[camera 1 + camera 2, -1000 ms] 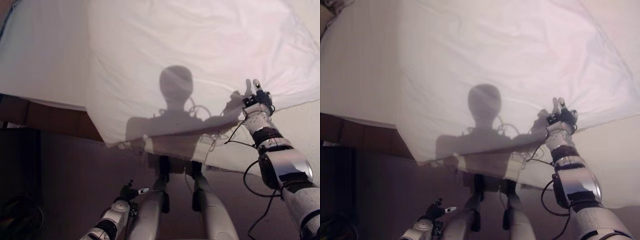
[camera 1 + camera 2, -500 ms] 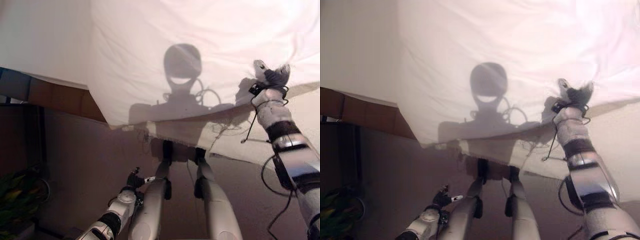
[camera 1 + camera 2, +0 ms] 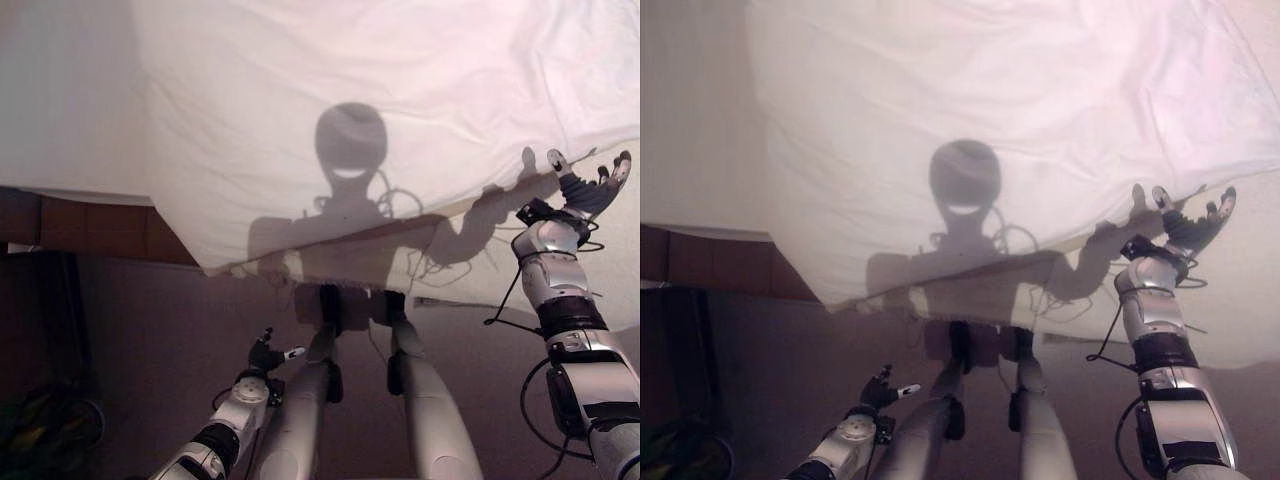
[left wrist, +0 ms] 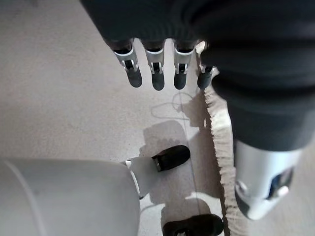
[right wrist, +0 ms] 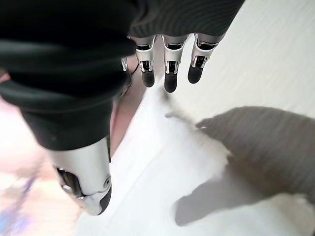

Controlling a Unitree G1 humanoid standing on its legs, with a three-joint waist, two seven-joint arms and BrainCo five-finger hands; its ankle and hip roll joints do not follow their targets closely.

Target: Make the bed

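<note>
1. Left eye view: a white sheet (image 3: 350, 110) covers the bed (image 3: 60, 100), its near edge draped toward the floor (image 3: 140, 340). The right hand (image 3: 585, 190) hovers by that edge, fingers spread, holding nothing; the left hand (image 3: 268, 356) hangs low
2. Left wrist view: left fingers (image 4: 157, 73) straight, empty, above the floor
3. Right wrist view: right fingers (image 5: 170, 73) straight by the sheet's edge
4. Judged step: regrasping; next, pinch the hem and pull it even

The sheet (image 3: 400, 90) is white cloth, matt and softly creased. The floor (image 4: 74, 98) looks like matt, finely grained carpet. The right hand (image 3: 585, 190) has glossy silver metal fingers (image 5: 170, 73).
</note>
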